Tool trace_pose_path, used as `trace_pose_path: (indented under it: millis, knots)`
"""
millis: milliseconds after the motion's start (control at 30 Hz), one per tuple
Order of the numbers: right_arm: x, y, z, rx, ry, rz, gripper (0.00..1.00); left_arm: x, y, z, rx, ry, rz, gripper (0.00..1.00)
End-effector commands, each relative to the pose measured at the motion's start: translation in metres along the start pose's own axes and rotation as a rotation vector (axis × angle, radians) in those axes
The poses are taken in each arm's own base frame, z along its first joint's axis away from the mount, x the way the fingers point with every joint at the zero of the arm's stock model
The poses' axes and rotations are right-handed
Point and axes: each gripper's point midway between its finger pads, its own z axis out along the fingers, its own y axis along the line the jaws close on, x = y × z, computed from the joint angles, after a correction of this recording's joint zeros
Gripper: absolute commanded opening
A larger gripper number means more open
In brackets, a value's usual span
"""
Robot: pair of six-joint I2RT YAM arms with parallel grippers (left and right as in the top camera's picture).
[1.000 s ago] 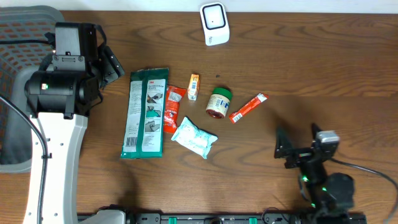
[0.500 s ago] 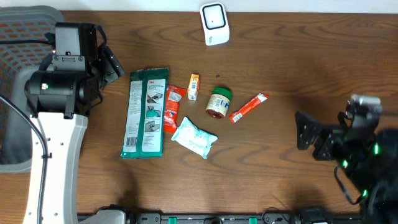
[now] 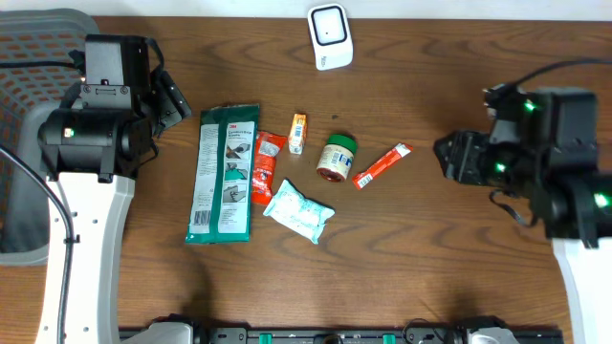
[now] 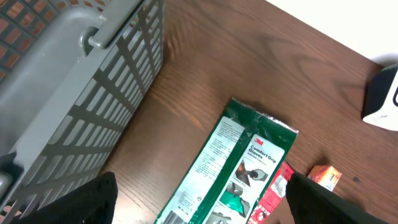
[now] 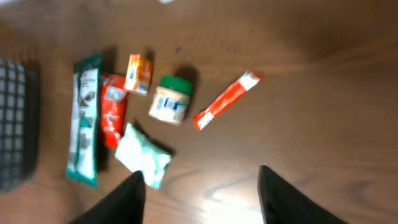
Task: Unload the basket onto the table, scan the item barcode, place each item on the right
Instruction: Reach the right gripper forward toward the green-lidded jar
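Several items lie in mid-table: a green 3M package (image 3: pixel 226 172), a red packet (image 3: pixel 264 167), a small orange box (image 3: pixel 297 133), a green-lidded jar (image 3: pixel 336 158), a red stick sachet (image 3: pixel 382 165) and a white-teal pouch (image 3: pixel 298 211). The white scanner (image 3: pixel 330 36) stands at the far edge. My left gripper (image 3: pixel 170 98) hovers open, left of the green package (image 4: pixel 230 162), holding nothing. My right gripper (image 3: pixel 449 158) hangs to the right of the stick sachet (image 5: pixel 225 99). Its jaws (image 5: pixel 202 199) stand apart with only bare table between them.
A grey mesh basket (image 3: pixel 29 57) sits at the far left, beside the left arm; its slatted wall (image 4: pixel 62 81) fills the left of the left wrist view. Bare wood lies between the stick sachet and my right gripper.
My right arm has swung from the table's front edge up to the middle right, now facing the items. The left arm and the items have not moved.
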Motion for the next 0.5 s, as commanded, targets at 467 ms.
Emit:
trace_pose_path:
  millis: [467]
  knots:
    - [-0.01, 0.074, 0.127, 0.059, 0.365, 0.031, 0.85, -0.005, 0.002, -0.002, -0.009, -0.015, -0.004, 0.87]
